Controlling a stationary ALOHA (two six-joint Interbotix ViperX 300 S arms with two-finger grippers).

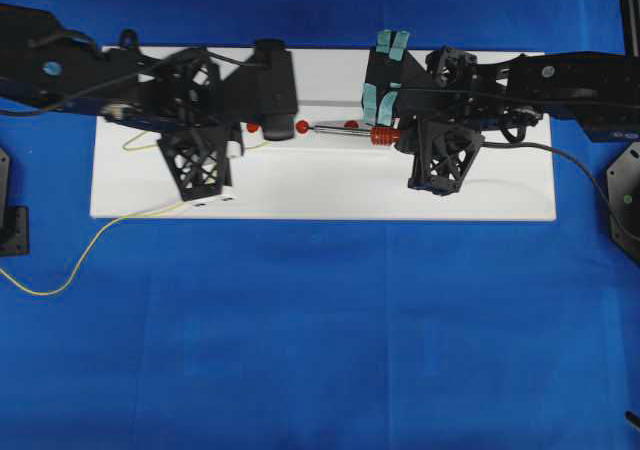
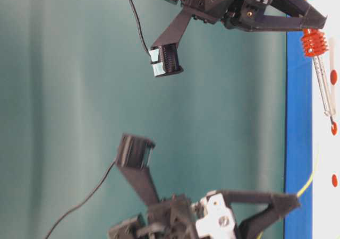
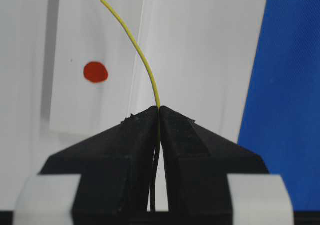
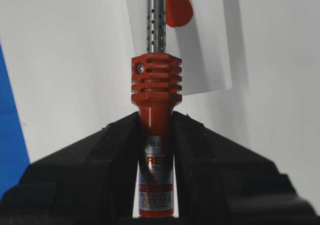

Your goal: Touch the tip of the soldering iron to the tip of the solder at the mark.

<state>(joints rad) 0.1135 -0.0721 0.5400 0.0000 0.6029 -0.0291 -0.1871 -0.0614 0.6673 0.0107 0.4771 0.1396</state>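
Two robot arms are showing, each carrying one pincer: the left pincer (image 1: 232,150) and the right pincer (image 1: 398,142). One soldering iron (image 1: 352,130) is held by the right pincer over the white board (image 1: 320,195), and one strand of solder (image 1: 60,270) is trailing off it. One white board is resting on one blue tabletop (image 1: 320,350). Three red dots are showing in the overhead view beside the iron's shaft (image 1: 302,126); others may be sitting hidden under the arms.
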